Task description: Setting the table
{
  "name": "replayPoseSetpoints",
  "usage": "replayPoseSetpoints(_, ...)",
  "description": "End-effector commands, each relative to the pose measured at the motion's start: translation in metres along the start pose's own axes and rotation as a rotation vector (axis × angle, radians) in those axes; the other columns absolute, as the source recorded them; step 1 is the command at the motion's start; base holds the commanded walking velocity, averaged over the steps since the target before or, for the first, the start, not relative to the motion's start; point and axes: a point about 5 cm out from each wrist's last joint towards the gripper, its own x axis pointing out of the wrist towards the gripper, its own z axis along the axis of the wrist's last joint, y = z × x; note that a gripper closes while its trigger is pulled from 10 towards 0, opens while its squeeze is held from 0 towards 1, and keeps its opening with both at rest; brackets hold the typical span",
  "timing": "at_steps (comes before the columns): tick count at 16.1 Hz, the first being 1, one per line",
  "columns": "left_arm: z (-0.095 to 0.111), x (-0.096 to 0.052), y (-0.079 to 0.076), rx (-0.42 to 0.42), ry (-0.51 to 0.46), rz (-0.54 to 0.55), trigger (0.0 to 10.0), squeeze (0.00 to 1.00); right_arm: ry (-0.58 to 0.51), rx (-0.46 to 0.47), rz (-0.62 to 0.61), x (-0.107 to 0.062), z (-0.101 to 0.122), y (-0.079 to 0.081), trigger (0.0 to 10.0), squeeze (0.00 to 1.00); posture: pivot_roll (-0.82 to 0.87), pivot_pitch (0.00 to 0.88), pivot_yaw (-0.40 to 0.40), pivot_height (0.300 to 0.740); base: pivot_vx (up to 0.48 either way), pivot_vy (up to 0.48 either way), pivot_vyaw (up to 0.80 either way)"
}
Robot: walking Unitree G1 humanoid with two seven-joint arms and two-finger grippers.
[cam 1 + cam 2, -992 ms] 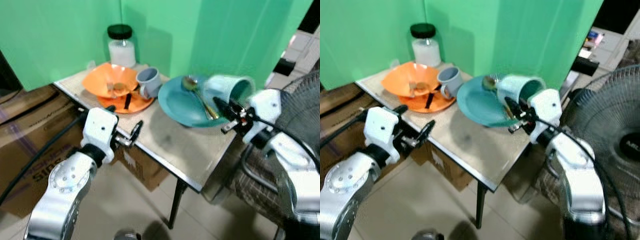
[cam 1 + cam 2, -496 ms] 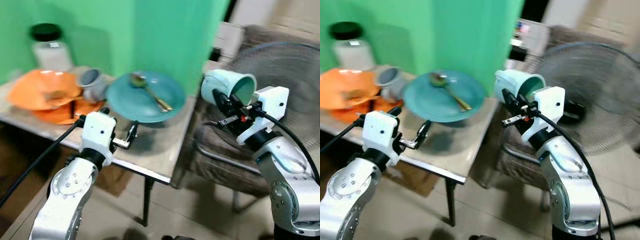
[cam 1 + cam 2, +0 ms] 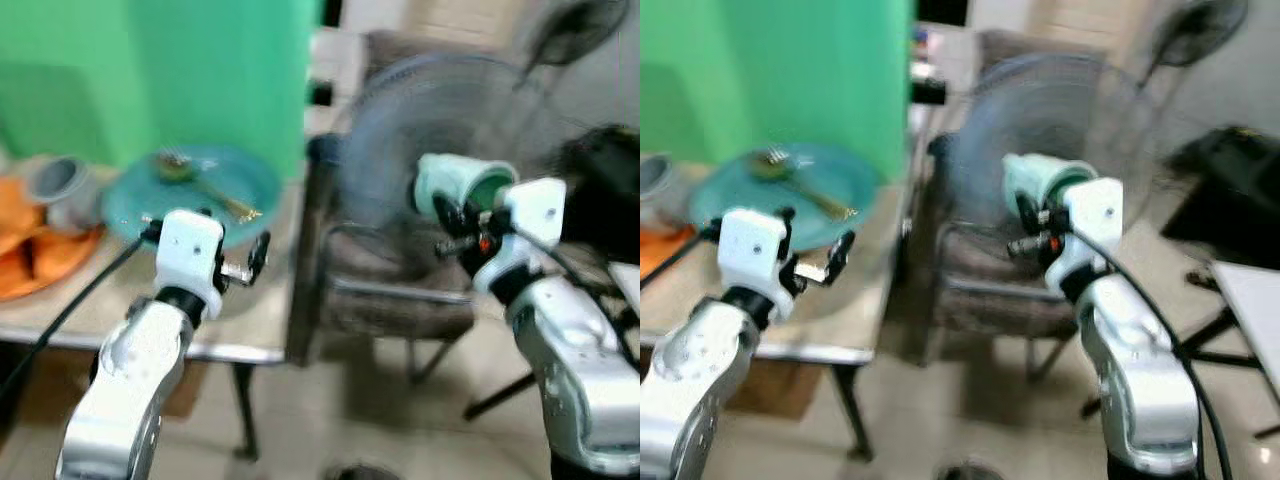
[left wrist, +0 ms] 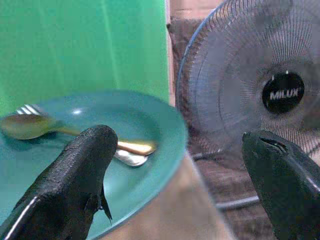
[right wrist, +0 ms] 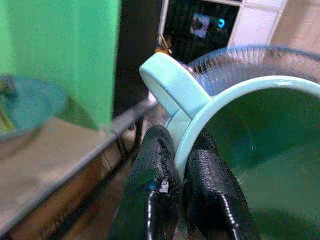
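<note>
- Green backdrop (image 3: 150,70) stands behind a small table (image 3: 245,325) on the left; the table's top is pale and smooth, on dark legs over a light tiled floor (image 3: 340,420).
- On the table a teal plate (image 4: 150,160) lies near the right edge, with a gold spoon (image 4: 30,125) and a fork in it.
- Left of the plate stands a grey cup (image 3: 55,185), touching orange dishes (image 3: 40,255) at the far left.
- A standing fan (image 4: 260,95) and a dark chair (image 3: 390,290) stand just right of the table, between it and the right arm.
- The left gripper (image 3: 255,262) hovers over the table's near right part, just in front of the plate, fingers (image 4: 75,185) spread wide and holding nothing.
- The right gripper (image 5: 180,170) is up in the air right of the table, in front of the fan, its fingers pinching the rim of a mint-green mug (image 5: 240,150) beside the handle.
- The mug lies tipped, mouth toward the right wrist camera, well apart from the table.
</note>
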Motion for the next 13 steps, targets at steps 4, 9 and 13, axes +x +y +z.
replayPoseSetpoints(4, -0.004, 0.012, 0.016, 0.005, 0.008, 0.094, 10.0, 0.00, 0.062, 0.010, -0.130, 0.001, -0.009, -0.006, 10.0, 0.00, 0.15, 0.000, -0.017, 0.740, 0.000, 0.000, -0.80)
replayPoseSetpoints(9, 0.002, 0.016, 0.015, 0.014, -0.053, 0.128, 10.0, 0.00, 0.037, -0.023, -0.180, 0.005, -0.008, -0.005, 10.0, 0.00, 0.17, 0.000, -0.015, 0.740, 0.000, 0.000, -0.79)
replayPoseSetpoints(13, -0.009, 0.017, 0.011, -0.011, -0.026, 0.051, 10.0, 0.00, 0.060, -0.033, -0.213, 0.000, -0.011, 0.000, 10.0, 0.00, 0.11, 0.000, 0.024, 0.740, 0.000, 0.000, -0.78)
